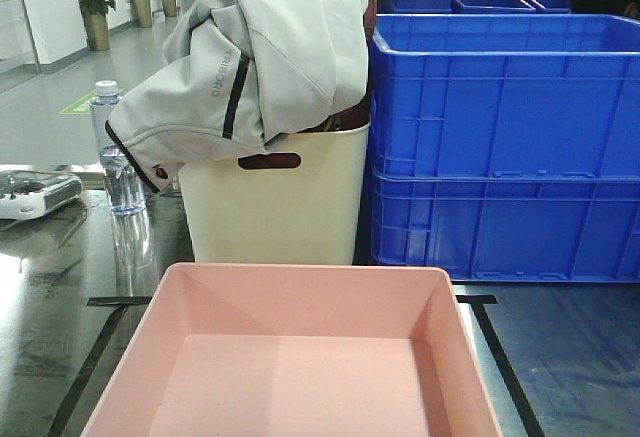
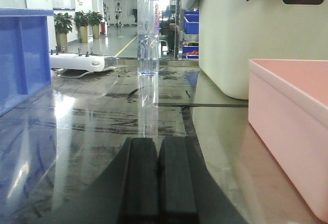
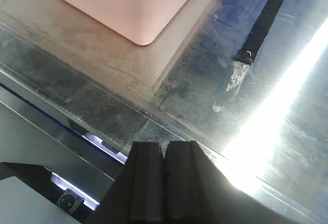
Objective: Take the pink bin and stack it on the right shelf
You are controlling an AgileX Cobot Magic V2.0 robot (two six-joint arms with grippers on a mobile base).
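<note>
The pink bin (image 1: 300, 357) sits empty on the dark glossy shelf surface (image 1: 560, 357), inside a black tape outline (image 1: 505, 357). It shows at the right of the left wrist view (image 2: 289, 126), and one corner shows in the right wrist view (image 3: 128, 3). My left gripper (image 2: 160, 143) is shut and empty, low over the surface to the left of the bin. My right gripper (image 3: 164, 146) is shut and empty, above the shelf's front edge, short of the bin's corner. Neither gripper shows in the front view.
A cream bin (image 1: 280, 207) with a grey jacket (image 1: 250, 47) draped over it stands behind the pink bin. Stacked blue crates (image 1: 505, 147) stand at the right. A clear water bottle (image 1: 115, 152) and a white controller (image 1: 35, 195) are at the left. Another blue crate (image 2: 20, 55) stands at far left.
</note>
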